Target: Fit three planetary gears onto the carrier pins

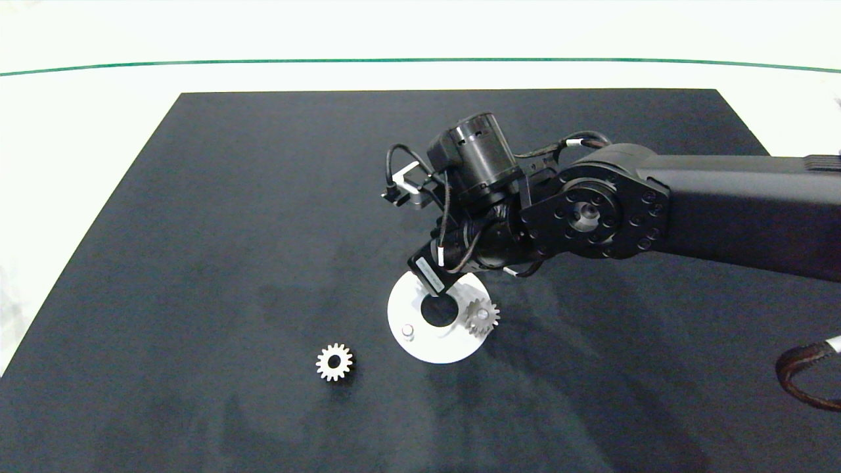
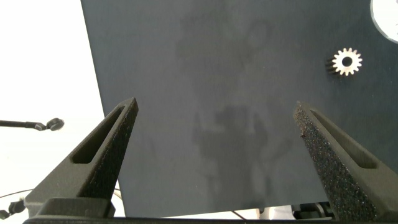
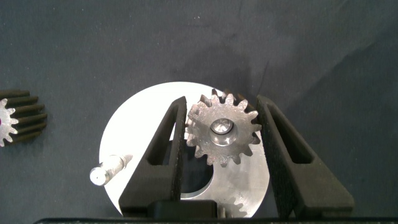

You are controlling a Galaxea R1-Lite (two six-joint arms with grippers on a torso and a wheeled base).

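A white round disc (image 1: pixel 430 345) (image 3: pixel 140 118) lies on the black mat. One planetary gear (image 1: pixel 481 316) (image 3: pixel 222 129) sits on a carrier pin at the disc's right side, and the pin's end shows in its bore. My right gripper (image 3: pixel 222 101) is shut on this gear, one finger against each side. Another carrier pin (image 1: pixel 408 330) (image 3: pixel 106 171) stands bare at the disc's near left. A second planetary gear (image 1: pixel 334 362) (image 2: pixel 346 61) (image 3: pixel 15 118) lies loose on the mat, left of the disc. My left gripper (image 2: pixel 214 106) is open over the mat's left part, holding nothing.
The right arm (image 1: pixel 657 203) reaches in from the right and hides the disc's far side. The black mat (image 1: pixel 230 230) covers most of the white table. A green line (image 1: pixel 263 64) runs along the far side. A cable loop (image 1: pixel 805 378) lies at the right edge.
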